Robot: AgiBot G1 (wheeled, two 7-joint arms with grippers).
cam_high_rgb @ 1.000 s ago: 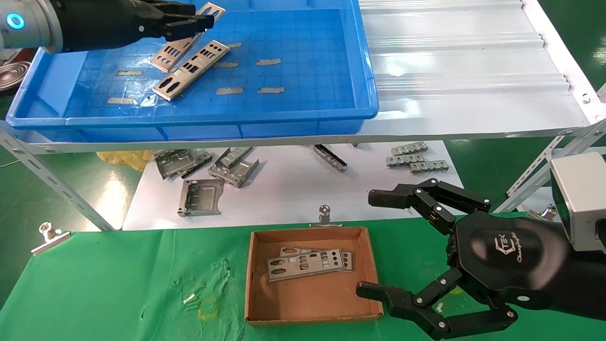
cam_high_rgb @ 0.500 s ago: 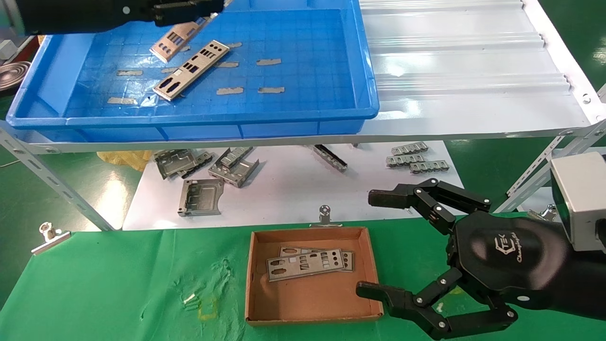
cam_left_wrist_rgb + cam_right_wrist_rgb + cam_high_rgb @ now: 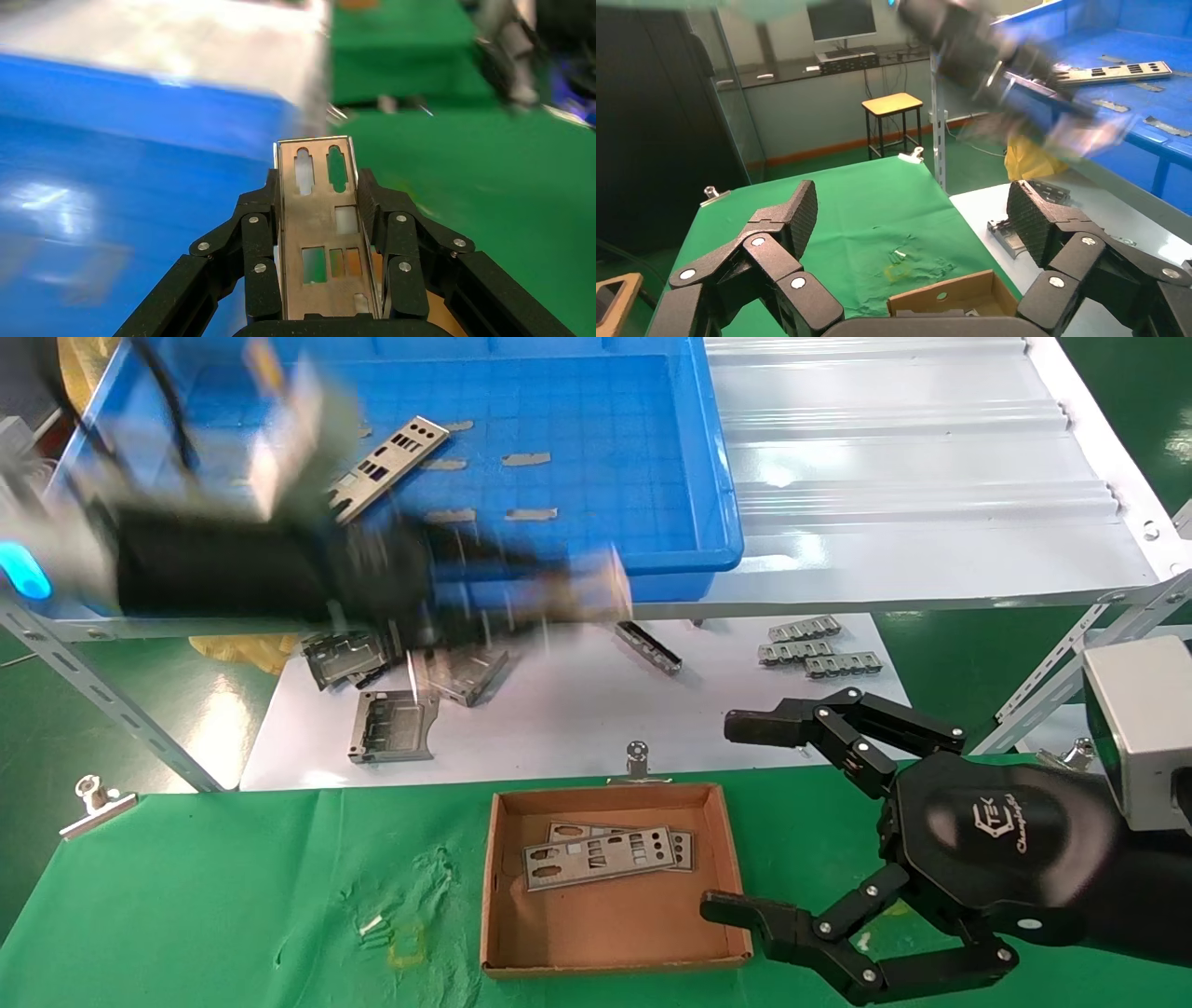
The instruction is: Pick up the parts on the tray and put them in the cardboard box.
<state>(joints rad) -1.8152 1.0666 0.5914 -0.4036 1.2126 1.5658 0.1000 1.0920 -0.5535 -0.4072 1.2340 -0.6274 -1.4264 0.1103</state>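
My left gripper (image 3: 535,590) is shut on a thin silver punched part (image 3: 596,587) and sits in front of the blue tray's front wall (image 3: 652,537), above the white sheet, blurred by motion. In the left wrist view the part (image 3: 316,228) stands clamped by its long edges between the fingers of the left gripper (image 3: 318,184). One more part (image 3: 382,463) lies in the tray. The cardboard box (image 3: 615,915) on the green cloth holds two parts (image 3: 596,854). My right gripper (image 3: 724,814) is open and empty, to the right of the box.
Bent grey brackets (image 3: 391,724) lie on the white sheet under the corrugated shelf (image 3: 913,458). Grey tape strips (image 3: 526,458) are stuck to the tray floor. Metal clips (image 3: 93,803) pin the green cloth (image 3: 233,896).
My left gripper has lifted the part out of the tray and swung down and right over the tray's front wall. The right arm has not moved.
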